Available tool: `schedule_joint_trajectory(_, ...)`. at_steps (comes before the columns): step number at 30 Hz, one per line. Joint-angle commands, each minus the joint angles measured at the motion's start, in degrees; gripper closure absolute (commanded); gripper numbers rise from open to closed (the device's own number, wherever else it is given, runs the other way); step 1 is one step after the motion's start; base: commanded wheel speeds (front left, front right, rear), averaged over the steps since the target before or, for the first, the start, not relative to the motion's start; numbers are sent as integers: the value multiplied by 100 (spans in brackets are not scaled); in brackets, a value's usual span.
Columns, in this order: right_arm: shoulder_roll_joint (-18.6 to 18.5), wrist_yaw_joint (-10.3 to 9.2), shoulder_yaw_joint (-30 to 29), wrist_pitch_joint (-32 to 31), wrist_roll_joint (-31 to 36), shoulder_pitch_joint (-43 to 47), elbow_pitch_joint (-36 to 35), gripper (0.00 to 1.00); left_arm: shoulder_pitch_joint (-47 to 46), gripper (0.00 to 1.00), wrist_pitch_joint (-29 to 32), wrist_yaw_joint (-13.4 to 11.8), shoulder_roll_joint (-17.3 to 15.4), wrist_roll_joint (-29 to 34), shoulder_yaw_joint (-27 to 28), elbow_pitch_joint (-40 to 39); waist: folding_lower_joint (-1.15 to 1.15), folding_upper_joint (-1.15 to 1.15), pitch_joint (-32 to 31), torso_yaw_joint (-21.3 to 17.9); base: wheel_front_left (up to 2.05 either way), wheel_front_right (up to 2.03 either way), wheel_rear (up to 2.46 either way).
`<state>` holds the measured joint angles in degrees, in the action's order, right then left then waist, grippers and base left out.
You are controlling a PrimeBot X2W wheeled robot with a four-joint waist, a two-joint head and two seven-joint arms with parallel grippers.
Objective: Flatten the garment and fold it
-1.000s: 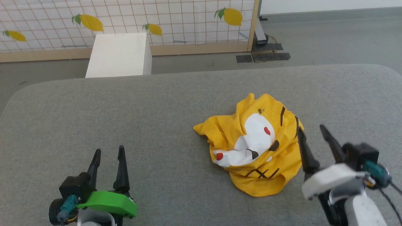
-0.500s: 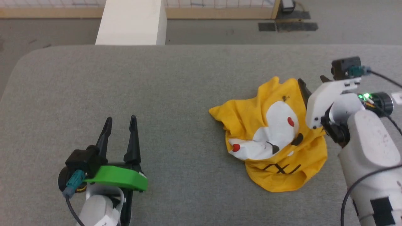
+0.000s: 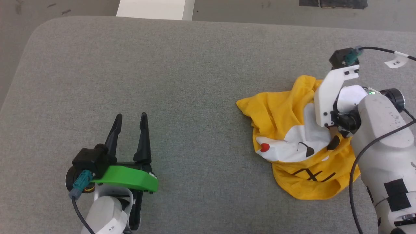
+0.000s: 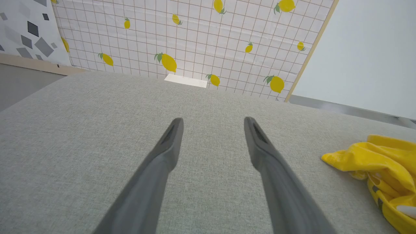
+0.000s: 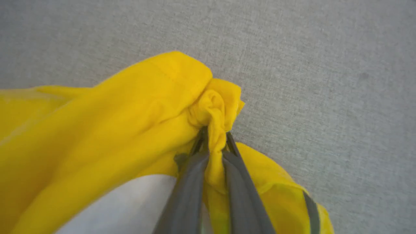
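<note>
Far left, the left pincer: fingers wide apart, nothing between them, low over bare grey desk, well apart from the yellow T-shirt. Idle for now, by the look of it.

Moving right across open desk to that T-shirt, right of centre, bunched in a loose heap. White face patches, a red dot and black stripes showing through the creases, one yellow corner poking out leftward. Nowhere near flat.

At the heap's right side, the right pincer: clamped tight on a twisted wad of yellow cloth at the rim, fabric squeezed up between the fingers.

Looks like the very start of flattening, first grab made, no fold begun. Next up, probably: lift and draw that wad away to shake the heap loose, then bring in the left pincer for a second edge and stretch the T-shirt out between the two. Soft cloth, likely to drag and cling in folds, so a slow pull wanted
</note>
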<state>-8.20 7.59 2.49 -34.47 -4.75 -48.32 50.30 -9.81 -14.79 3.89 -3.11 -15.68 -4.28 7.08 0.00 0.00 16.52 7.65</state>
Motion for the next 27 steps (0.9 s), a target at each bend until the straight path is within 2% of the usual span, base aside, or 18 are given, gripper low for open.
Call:
schedule_joint_trajectory(1,-37,-10,78,243,-59,96,-113,100,-42,0,-20,-35,23,8,11,20,0,0,-97,-79,0,0,0)
schedule_joint_trajectory(7,47,-10,368,1856,-528,473,-1125,100,107,0,-20,-18,23,112,113,105,0,0,-522,-321,0,0,0)
schedule_joint_trajectory(11,64,-10,846,2304,-1037,987,-2224,100,286,0,-20,7,23,195,214,158,0,0,-860,-494,0,0,0)
schedule_joint_trajectory(15,-39,-10,1532,2029,-1597,1808,-3752,100,462,0,-20,35,23,255,312,187,0,0,-1132,-660,0,0,0)
schedule_joint_trajectory(19,-228,-10,2165,1300,-2065,2908,-5144,100,597,0,-20,57,23,266,351,203,0,0,-1307,-764,0,0,0)
schedule_joint_trajectory(21,-323,-10,2400,878,-2187,3503,-5532,100,642,0,-20,65,23,260,360,209,0,0,-1367,-794,0,0,0)
schedule_joint_trajectory(24,-359,-10,2548,392,-2307,4278,-5728,100,697,0,-20,71,23,255,364,221,0,0,-1418,-837,0,0,0)
schedule_joint_trajectory(25,-388,-10,2592,264,-2268,4488,-5737,52,716,0,-20,78,23,257,363,235,0,0,-1442,-848,0,0,0)
schedule_joint_trajectory(26,-380,-10,2604,210,-2256,4637,-5745,0,730,0,-20,84,23,258,362,244,0,0,-1450,-854,0,0,0)
schedule_joint_trajectory(27,-336,-10,2573,192,-2248,4797,-5746,0,742,0,-20,90,23,262,363,250,0,0,-1459,-863,0,0,0)
